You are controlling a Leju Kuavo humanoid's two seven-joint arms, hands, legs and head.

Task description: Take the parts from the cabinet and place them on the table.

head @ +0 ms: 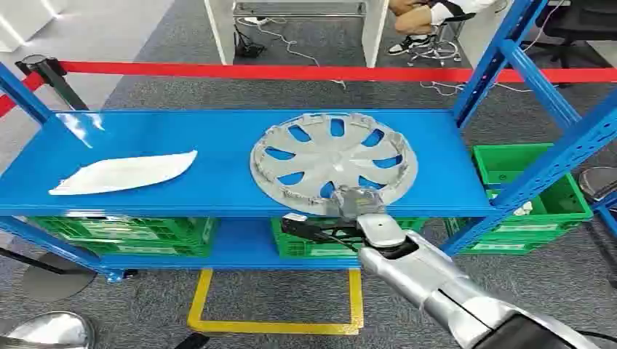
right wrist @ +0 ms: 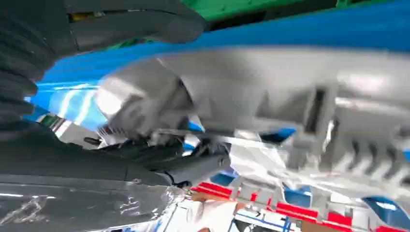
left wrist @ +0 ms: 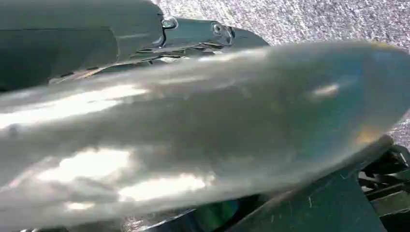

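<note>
Head view: we look down on a blue shelf (head: 218, 182) of a blue metal rack, on which a grey wheel cover (head: 333, 161) lies flat toward the right and a white elongated part (head: 124, 173) lies toward the left, the two well apart. Our right arm rises from the lower right, and the right hand (head: 349, 207) sits at the near rim of the wheel cover, at the front edge of the shelf, with a dark finger (head: 309, 227) extending leftward below the shelf edge. Green crates (head: 124, 234) stand on the lower shelf level, another green crate (head: 535, 200) stands on the floor to the right of the rack, a red barrier tape (head: 291, 72) runs behind the rack, yellow tape (head: 273, 320) marks the grey carpet in front, and a seated person's legs (head: 418, 22) appear at the far edge. Left wrist view: a blurred silver surface lies close to the lens over speckled floor; we cannot tell the state of the left hand. Right wrist view: the grey thumb (right wrist: 140, 21) lies on one side of the wheel cover's ribbed rim (right wrist: 290, 96) and dark fingers (right wrist: 159, 157) on the other, so we read the hand as clamped on the rim, with the blue shelf beyond.
</note>
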